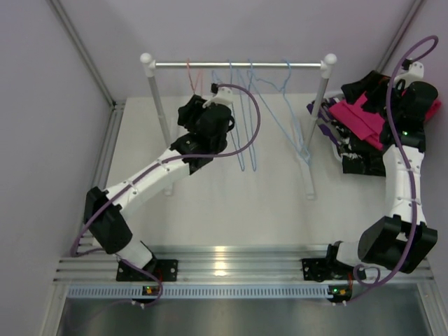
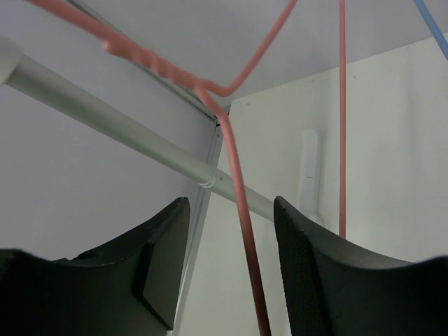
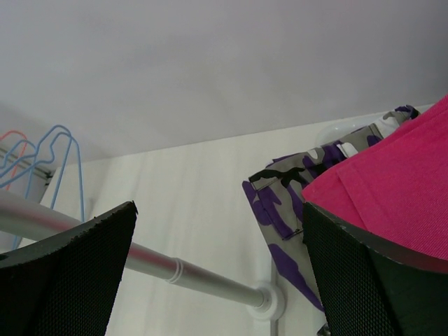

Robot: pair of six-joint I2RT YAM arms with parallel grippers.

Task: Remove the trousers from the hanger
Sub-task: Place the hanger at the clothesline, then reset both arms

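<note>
The trousers lie in a heap on the table right of the rack: a hot pink pair [image 1: 360, 115] [image 3: 399, 175] on top, a purple camouflage pair [image 1: 323, 115] [image 3: 280, 203] and a black pair [image 1: 360, 161] under it. My right gripper [image 1: 400, 98] [image 3: 218, 210] hovers open over this heap, holding nothing. A bare red wire hanger [image 1: 192, 75] [image 2: 234, 168] hangs on the rail [image 1: 238, 65]. My left gripper [image 1: 192, 106] [image 2: 231, 210] is open just below the rail. The red wire runs between its fingers without touching them.
Several bare blue hangers [image 1: 245, 119] [image 3: 66, 154] hang further right on the rail. The rack's white posts [image 1: 159, 105] [image 1: 318, 119] stand on the table, the right one close to the heap. Grey walls enclose the table on three sides.
</note>
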